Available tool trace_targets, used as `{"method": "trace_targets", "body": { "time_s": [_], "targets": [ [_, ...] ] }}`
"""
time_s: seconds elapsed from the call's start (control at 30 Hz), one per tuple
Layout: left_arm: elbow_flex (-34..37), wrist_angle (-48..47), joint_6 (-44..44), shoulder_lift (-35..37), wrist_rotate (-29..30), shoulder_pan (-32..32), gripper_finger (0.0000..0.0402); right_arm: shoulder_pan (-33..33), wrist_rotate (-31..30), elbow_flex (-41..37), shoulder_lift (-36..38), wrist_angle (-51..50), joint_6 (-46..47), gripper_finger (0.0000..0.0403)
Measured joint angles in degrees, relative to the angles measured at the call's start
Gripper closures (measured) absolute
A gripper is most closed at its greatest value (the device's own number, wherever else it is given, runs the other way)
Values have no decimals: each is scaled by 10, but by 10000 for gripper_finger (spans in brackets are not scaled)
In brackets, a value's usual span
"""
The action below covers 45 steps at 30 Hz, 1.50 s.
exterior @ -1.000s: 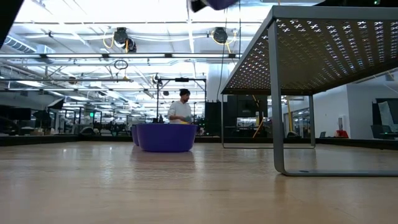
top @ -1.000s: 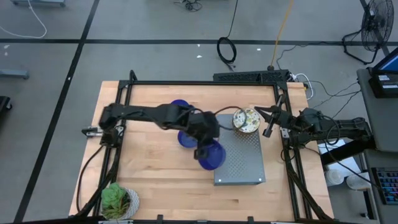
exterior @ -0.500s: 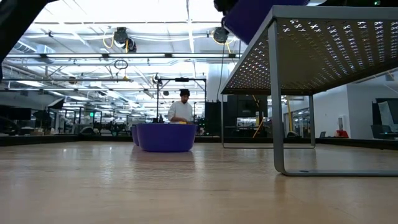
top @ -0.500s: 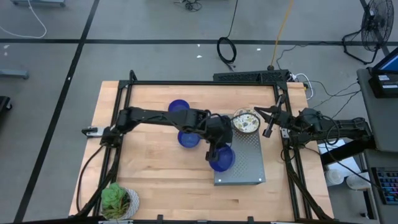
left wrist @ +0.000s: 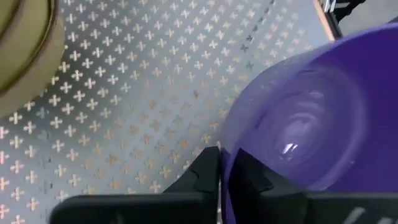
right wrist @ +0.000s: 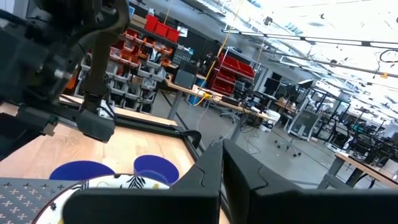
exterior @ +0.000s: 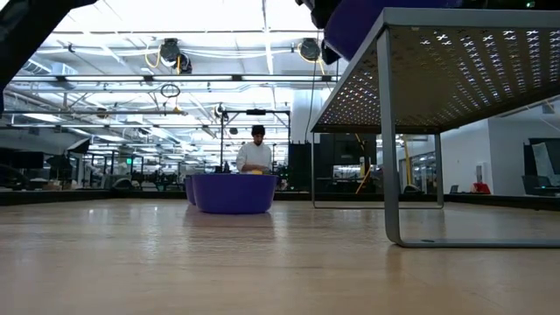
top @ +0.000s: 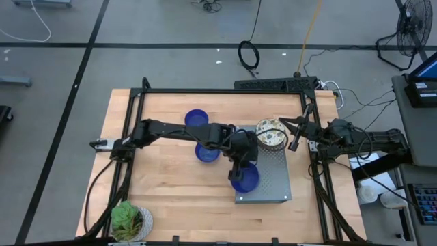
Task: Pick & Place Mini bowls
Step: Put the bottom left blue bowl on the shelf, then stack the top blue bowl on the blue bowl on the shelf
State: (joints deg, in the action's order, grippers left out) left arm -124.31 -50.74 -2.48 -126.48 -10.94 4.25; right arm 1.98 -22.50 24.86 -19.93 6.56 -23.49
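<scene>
A blue mini bowl (top: 244, 179) sits tilted at the left part of the grey perforated platform (top: 270, 184), with my left gripper (top: 238, 164) shut on it. A cream floral mini bowl (top: 270, 133) stands on the platform's far right corner. Two more blue mini bowls (top: 196, 117) (top: 205, 153) rest on the wooden table to the left of the platform. My right gripper (top: 295, 145) waits shut at the table's right edge, beside the floral bowl, holding nothing. My left gripper pinches the blue bowl's rim (left wrist: 225, 146) on the side toward the table's far left, one finger inside the bowl and one outside. The fingers slant down from the table's left. The bowl tilts below them, low over the platform; whether its base rests there, I cannot tell.
A white pot with a green plant (top: 130, 222) stands at the table's near left corner. A black frame (top: 225, 91) runs around the table. The platform stands on thin legs (exterior: 387, 140) with open space under it. A person (exterior: 255, 153) is far off in the room.
My left gripper has carried the blue bowl toward the table's right edge and down, from beside the platform's left edge to low over the platform. The bowl has stayed in the hold, tilted.
</scene>
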Motion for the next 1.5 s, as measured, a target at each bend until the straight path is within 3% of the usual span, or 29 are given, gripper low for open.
{"method": "trace_targets", "body": {
  "time_s": [0.27,0.7,0.9,1.1,1.3,1.5],
  "targets": [
    [0,16,2,0,0,0,319,0,0,0,0,-1,1,403],
    [-49,-4,-3,28,22,-3,293,0,0,0,0,-8,1,403],
    [-50,-165,12,84,84,-5,293,0,0,0,0,-11,1,403],
    [-48,-345,135,85,190,-14,293,0,0,0,0,-11,0,403],
    [8,-389,192,99,262,-69,293,0,0,0,0,-11,-1,403],
    [156,-326,213,174,251,-188,292,0,0,0,0,-11,1,403]
  ]
}}
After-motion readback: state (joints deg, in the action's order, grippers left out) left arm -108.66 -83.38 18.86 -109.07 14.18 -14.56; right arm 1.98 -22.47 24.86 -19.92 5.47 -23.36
